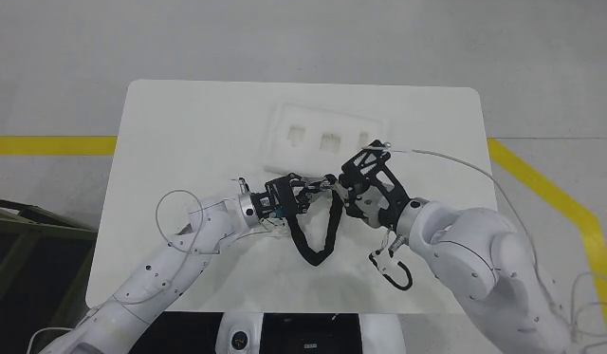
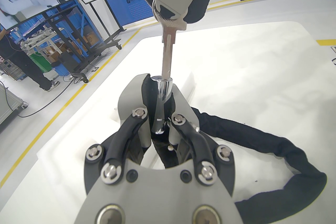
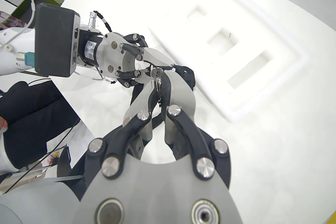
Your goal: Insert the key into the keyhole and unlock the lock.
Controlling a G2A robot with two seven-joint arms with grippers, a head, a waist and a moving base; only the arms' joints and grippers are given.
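Above the white table (image 1: pixel 190 117), left gripper (image 2: pixel 158 89) clamped a chrome lock cylinder (image 2: pixel 162 101); right gripper (image 3: pixel 160 79) pinched a silver key (image 2: pixel 167 51), tip apparently entering; straight, coaxial pushing was needed.

Left arm (image 1: pixel 175 259) and right arm (image 1: pixel 484 250) are being shown in glossy white rounded shells, with a thin white cable (image 1: pixel 174 193) being looped off the left one and another white cable (image 1: pixel 446 155) being trailed off the right wrist. Left gripper (image 2: pixel 157 93) and right gripper (image 3: pixel 160 86) are being seen as light grey metal plates with curved black link bars, pinned by round silver screws (image 2: pixel 111 171); fingers (image 2: pixel 128 99) grey, black-padded. A black camera box (image 3: pixel 55 40) with a teal plug (image 3: pixel 26 59) is being seen mounted at the left wrist.
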